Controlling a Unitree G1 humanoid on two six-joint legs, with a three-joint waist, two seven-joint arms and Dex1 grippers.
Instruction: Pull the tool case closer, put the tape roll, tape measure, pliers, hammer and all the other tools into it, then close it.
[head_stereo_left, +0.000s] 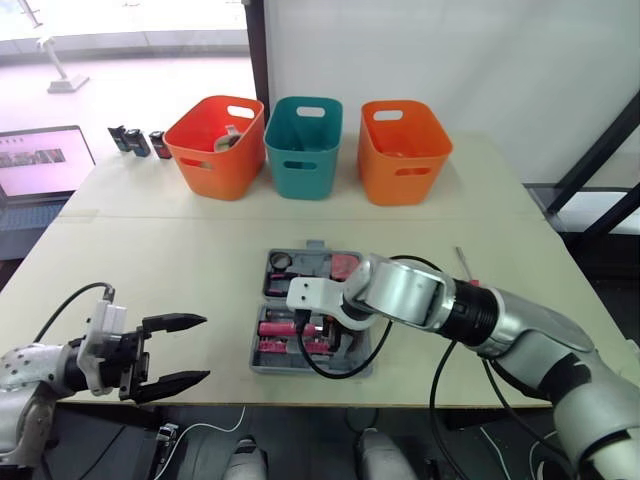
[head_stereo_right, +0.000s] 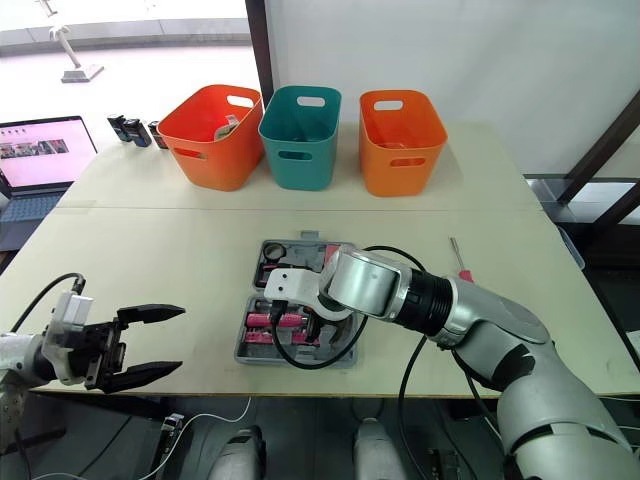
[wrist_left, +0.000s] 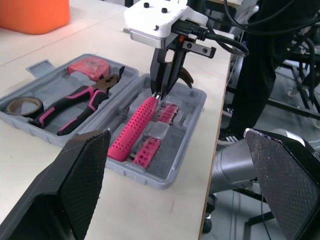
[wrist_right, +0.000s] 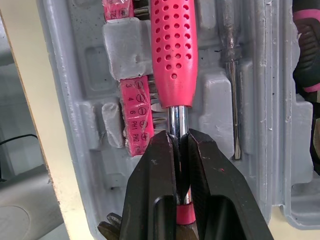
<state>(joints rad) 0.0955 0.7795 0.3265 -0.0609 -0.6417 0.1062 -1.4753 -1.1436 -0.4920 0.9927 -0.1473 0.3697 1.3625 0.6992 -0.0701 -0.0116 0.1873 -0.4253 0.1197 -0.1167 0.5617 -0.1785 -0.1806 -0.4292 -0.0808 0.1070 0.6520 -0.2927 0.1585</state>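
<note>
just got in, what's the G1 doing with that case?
The right gripper is shut on the metal shaft of a pink-handled tool, which lies in the open tool case. Pliers, tape measure and tape roll sit in it. The left gripper hovers open by the table's near edge. A thin tool lies on the table beside the case.

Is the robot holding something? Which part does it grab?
Yes. The right gripper has its jaws shut on the pink-handled tool, pinching its shiny metal shaft just past the handle. The left gripper is open and holds nothing.
</note>
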